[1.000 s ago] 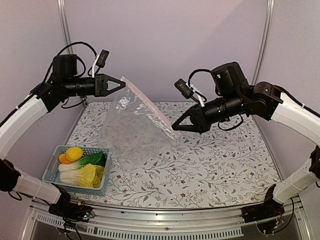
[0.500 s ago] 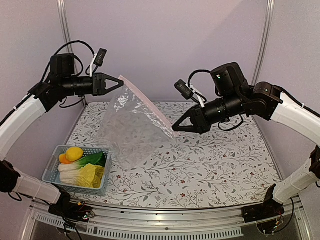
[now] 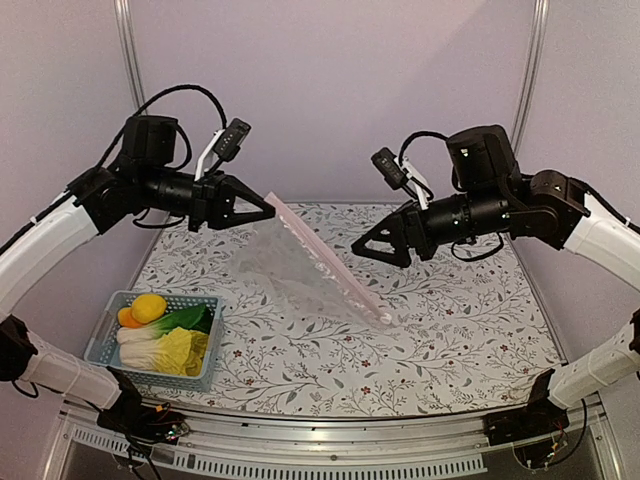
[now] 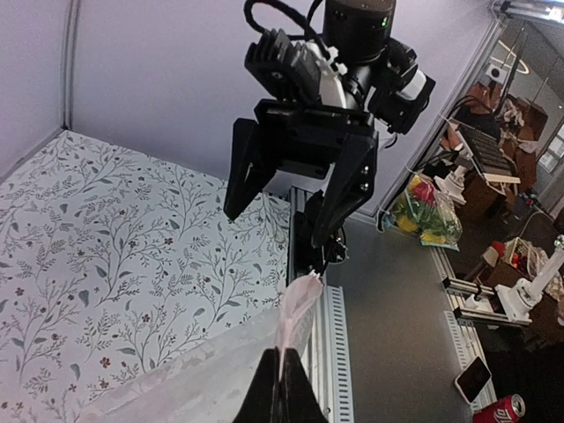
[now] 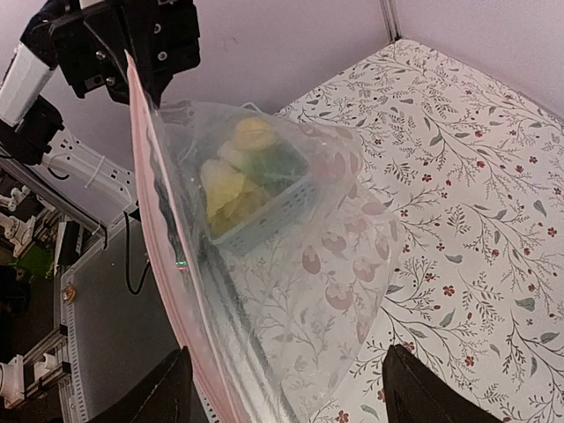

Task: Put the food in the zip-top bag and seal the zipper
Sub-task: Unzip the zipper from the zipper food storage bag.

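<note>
Over the floral desk (image 3: 470,330) the zip-top bag (image 3: 300,270) slants from the left pincer (image 3: 268,210), clamped on its upper corner at centre-left, down to mid-desk, its long edge passing just below-left of the right pincer (image 3: 364,249), jaws apart and empty, while the food (image 3: 180,350) sits lower left.

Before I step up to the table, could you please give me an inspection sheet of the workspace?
Surface: floral-print table, no spills seen.
Job's things: clear bag hangs slanting from the left jaws, low end in the air above the table, nothing in it; pinkish zipper edge; yellow fruit, orange fruit, bok choy and cabbage lie in the blue basket.
Clutter: nothing seen.
Jaws: left jaws shut on the bag's top corner; right jaws open, apart from the bag.
Cables: black cables loop above both wrists.
Surroundings: pale walls, metal posts; a red can beyond the table.
</note>
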`<state>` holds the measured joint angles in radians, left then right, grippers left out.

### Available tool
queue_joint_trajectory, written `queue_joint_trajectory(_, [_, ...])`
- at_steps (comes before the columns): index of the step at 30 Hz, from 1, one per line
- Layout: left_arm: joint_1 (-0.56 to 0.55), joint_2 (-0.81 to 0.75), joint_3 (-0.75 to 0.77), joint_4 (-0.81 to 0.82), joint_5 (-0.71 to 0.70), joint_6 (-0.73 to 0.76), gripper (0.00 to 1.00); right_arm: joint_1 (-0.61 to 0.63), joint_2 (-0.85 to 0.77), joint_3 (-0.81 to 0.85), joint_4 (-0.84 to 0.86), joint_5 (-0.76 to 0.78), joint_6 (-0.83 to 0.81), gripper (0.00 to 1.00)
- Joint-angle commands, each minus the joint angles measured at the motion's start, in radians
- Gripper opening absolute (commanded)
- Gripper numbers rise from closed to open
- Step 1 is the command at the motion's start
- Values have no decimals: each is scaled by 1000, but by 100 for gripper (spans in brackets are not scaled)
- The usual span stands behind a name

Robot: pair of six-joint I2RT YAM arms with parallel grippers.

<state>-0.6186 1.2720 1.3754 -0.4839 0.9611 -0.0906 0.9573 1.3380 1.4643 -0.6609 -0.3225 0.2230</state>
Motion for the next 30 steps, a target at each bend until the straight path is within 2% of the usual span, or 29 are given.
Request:
queue_joint_trajectory(1, [-24,27,1,-43,31,51,0,8,-55,-28,51,22,5,73])
queue_joint_trajectory(7, [-41,46,-5,-44,22,57,0,53,-21,-24,25,34,3,68])
queue_joint_trajectory(15, [-46,49,-19,-45,28,60,0,73,25,-24,22,23,14,55])
queue_joint_trajectory(30, [-49,63,0,-55,19,67,0,79,59,-18,20,-15,15,45])
